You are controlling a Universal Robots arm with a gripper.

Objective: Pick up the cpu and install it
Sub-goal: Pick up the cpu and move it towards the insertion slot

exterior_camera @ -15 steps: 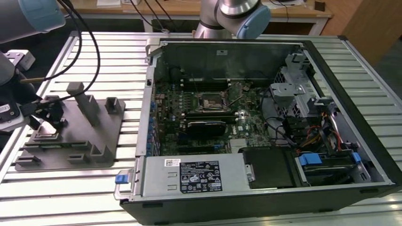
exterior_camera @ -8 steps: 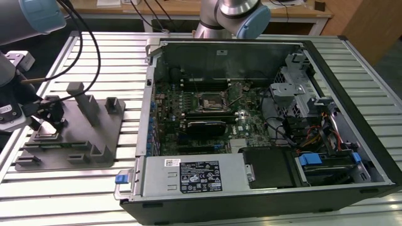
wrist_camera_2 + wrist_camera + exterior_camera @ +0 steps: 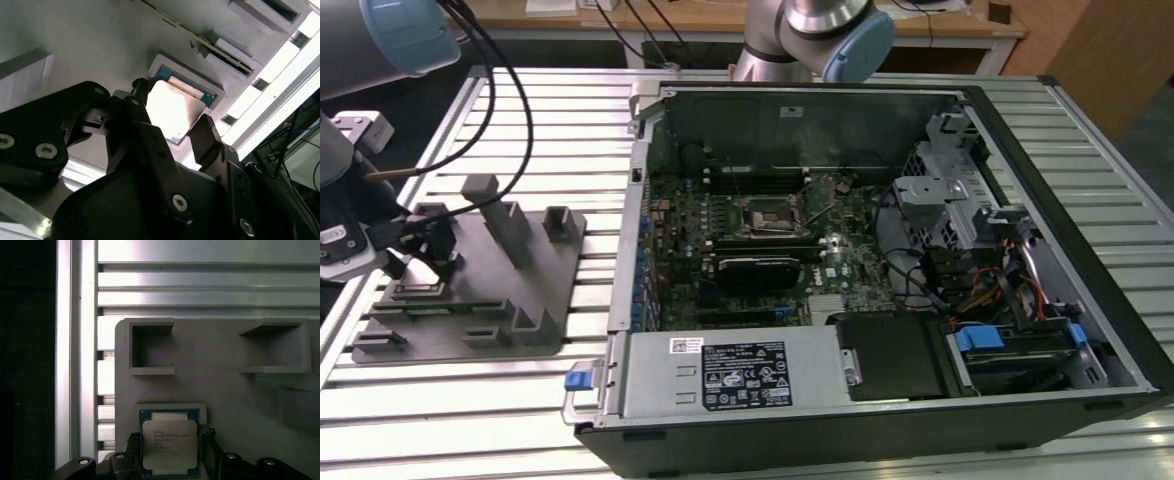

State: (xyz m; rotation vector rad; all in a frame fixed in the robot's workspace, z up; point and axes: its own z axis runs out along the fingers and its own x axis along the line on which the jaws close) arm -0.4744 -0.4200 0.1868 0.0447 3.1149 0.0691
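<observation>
Where the cpu (image 3: 169, 444) is lying: it is sitting flat in a rimmed pocket (image 3: 172, 406) of the grey fixture (image 3: 225, 385), which is keeping it square and reachable from both sides.
Cpu look: its silver lid is glaring bright, with a green board edge peeking out around it.
Gripper (image 3: 171, 100): its fingers are standing apart, straddling the cpu without pinching it, apparently lining up a grab.
Socket (image 3: 767, 215): it is sitting well apart, inside the case (image 3: 854, 440).
</observation>
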